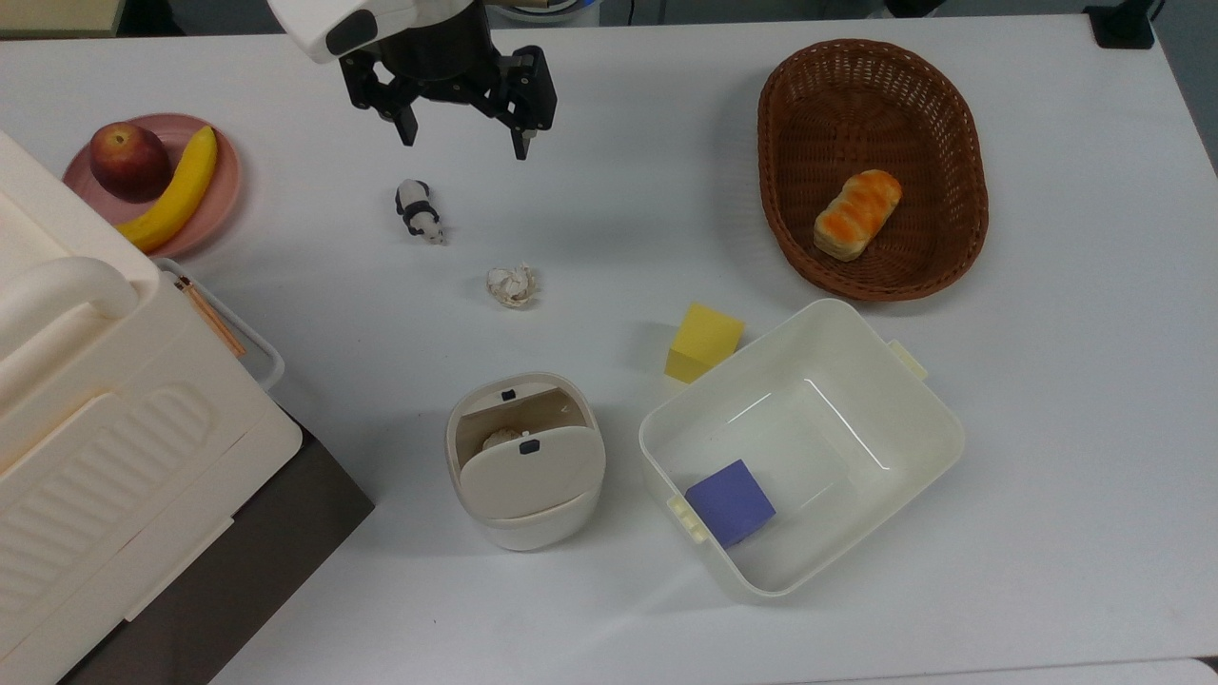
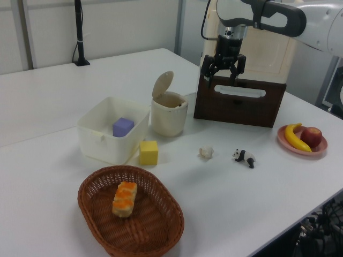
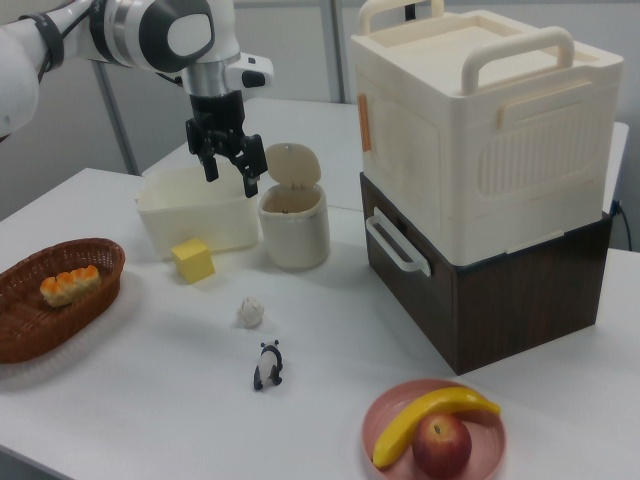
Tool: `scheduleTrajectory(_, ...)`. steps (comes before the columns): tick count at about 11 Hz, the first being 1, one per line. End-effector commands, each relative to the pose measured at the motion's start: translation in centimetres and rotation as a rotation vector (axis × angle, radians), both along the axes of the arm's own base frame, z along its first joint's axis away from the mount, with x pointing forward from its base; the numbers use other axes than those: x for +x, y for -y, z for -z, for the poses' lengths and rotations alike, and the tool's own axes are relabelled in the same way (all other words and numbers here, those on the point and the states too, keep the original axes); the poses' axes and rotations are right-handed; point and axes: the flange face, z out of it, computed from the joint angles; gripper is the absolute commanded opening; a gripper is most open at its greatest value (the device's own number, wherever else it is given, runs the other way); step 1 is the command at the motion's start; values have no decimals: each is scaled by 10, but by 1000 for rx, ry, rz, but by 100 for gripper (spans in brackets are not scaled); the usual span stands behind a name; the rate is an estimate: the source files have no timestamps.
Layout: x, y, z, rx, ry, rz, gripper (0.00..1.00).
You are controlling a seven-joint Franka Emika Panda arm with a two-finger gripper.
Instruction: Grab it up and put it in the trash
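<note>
One white desk [image 1: 1047, 428] carries one lidded trash bin [image 1: 525, 461], its flap tilted open, perhaps with something pale inside. One paper wad [image 1: 512, 284] lies on open desk between bin and panda figurine [image 1: 420, 210]. One claw [image 1: 464, 136] hangs above, spread wide, empty.

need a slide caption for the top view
Open gripper hovers above crumpled off-white paper wad; cream-white swing-lid bin waits nearby.

Odds and ends on a white table [image 1: 1047, 476].
A panda [image 1: 419, 210], a yellow cube [image 1: 703, 342] just beside a white tub [image 1: 913, 409] holding a purple cube [image 1: 730, 501], bread [image 1: 856, 213] in a basket [image 1: 961, 143], and apple [image 1: 129, 160] and banana [image 1: 178, 190] on a plate [image 1: 224, 181].
</note>
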Motion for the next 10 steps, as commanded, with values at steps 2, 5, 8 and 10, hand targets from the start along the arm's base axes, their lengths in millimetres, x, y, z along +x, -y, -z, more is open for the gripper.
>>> scheduleTrajectory(2, -15, 13, -7, 6, -2, 37, 100)
scheduleTrajectory(5, -14, 11, -2, 5, -8, 31, 100)
scheduleTrajectory(8, -14, 9, 4, 6, -17, 19, 100)
scheduleTrajectory(10, -15, 9, 5, 6, -20, 18, 100)
